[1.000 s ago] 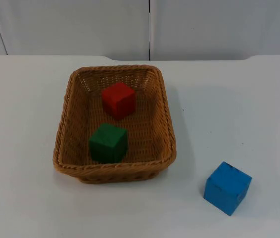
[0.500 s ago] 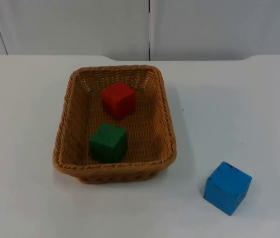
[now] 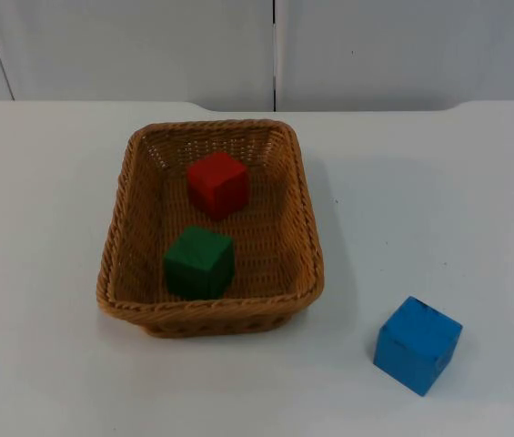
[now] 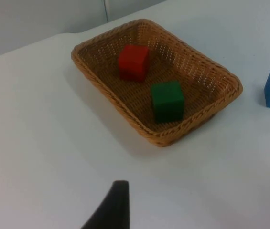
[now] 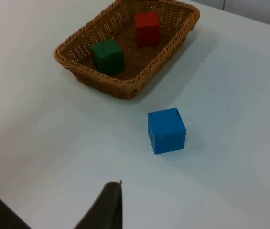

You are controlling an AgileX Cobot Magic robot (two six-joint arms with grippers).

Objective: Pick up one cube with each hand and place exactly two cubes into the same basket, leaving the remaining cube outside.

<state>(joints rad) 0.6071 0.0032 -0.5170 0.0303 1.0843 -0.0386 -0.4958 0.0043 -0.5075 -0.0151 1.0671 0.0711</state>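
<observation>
I'm probably looking at a lab bench: bare white table, grey partition behind, just a basket and cubes.

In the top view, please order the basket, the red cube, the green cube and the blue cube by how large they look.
1. Basket, by far the largest.
2. Blue cube, though it lies nearest the camera, so this may be only nearness.
3. Green cube and red cube: they look about alike, so I do not rank them.
</observation>
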